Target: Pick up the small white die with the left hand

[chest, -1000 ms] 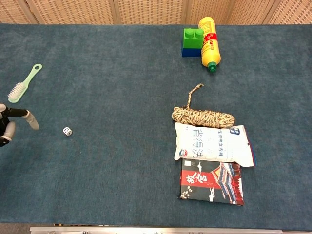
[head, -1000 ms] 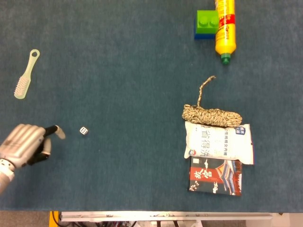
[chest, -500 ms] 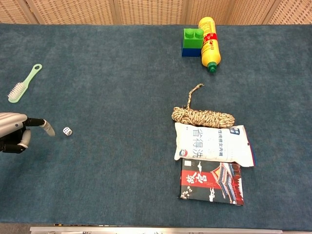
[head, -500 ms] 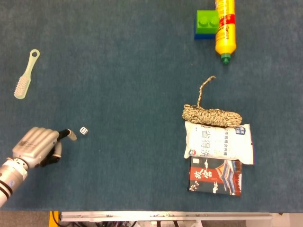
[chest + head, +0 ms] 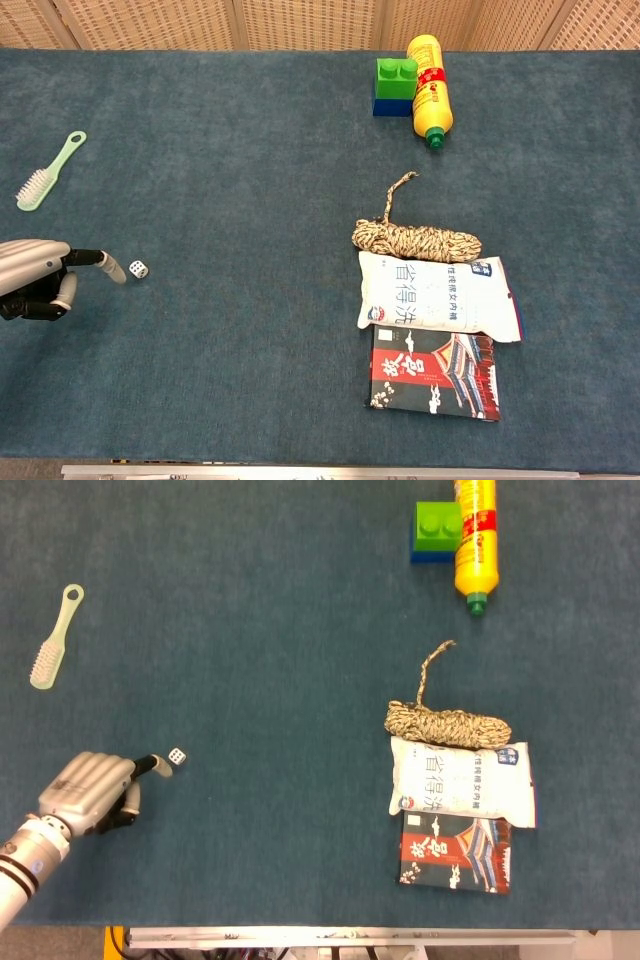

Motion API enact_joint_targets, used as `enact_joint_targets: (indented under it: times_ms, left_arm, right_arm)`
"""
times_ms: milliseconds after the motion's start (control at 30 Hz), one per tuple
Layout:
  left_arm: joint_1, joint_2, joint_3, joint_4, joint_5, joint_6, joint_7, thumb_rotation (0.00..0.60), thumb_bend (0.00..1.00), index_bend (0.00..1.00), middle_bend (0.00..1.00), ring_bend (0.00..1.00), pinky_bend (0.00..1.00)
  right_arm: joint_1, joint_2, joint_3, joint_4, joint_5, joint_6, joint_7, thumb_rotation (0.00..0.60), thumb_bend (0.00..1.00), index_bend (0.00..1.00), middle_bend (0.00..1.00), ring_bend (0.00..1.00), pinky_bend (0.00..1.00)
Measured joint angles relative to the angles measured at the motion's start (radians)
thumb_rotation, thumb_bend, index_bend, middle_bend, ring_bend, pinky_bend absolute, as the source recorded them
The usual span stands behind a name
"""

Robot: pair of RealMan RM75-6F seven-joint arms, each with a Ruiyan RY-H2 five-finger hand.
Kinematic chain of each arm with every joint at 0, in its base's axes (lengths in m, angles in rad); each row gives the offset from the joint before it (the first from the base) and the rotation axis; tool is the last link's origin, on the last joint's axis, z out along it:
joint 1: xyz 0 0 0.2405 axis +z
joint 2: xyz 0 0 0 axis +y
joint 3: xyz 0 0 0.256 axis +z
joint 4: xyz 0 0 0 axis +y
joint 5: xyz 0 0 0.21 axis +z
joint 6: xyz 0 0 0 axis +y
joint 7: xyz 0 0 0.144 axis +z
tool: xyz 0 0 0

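Note:
The small white die [image 5: 177, 755] [image 5: 139, 269] lies on the blue cloth at the left. My left hand [image 5: 95, 790] [image 5: 40, 276] hovers just left of it, holding nothing. One finger reaches toward the die and its tip [image 5: 160, 768] [image 5: 114, 271] ends just short of it, while the other fingers curl under the palm. My right hand is not in either view.
A pale green brush [image 5: 55, 640] [image 5: 48, 172] lies at the far left. A rope coil [image 5: 447, 721], a white pouch [image 5: 462, 781] and a dark booklet [image 5: 455, 852] sit at the right. A green-blue block [image 5: 435, 530] and a yellow bottle [image 5: 475, 542] are at the back.
My left hand has slid right toward the die, bringing the extended fingertip close beside it. The die has not moved.

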Motion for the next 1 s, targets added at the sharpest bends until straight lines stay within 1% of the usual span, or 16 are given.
enact_joint_targets:
  times_ms: [533, 1000]
  left_arm:
    - [-0.014, -0.062, -0.006, 0.046, -0.042, -0.011, 0.043, 0.6, 0.91, 0.27, 1.0, 1.0, 1.0]
    - [-0.014, -0.073, 0.0, 0.068, -0.059, -0.005, 0.058, 0.6, 0.91, 0.27, 1.0, 1.0, 1.0]
  right_arm:
    - [0.002, 0.01, -0.003, -0.008, -0.001, -0.011, 0.01, 0.6, 0.14, 0.44, 0.21, 0.19, 0.28]
    - [0.002, 0.007, -0.004, -0.007, 0.001, -0.011, 0.007, 0.6, 0.14, 0.44, 0.21, 0.19, 0.28]
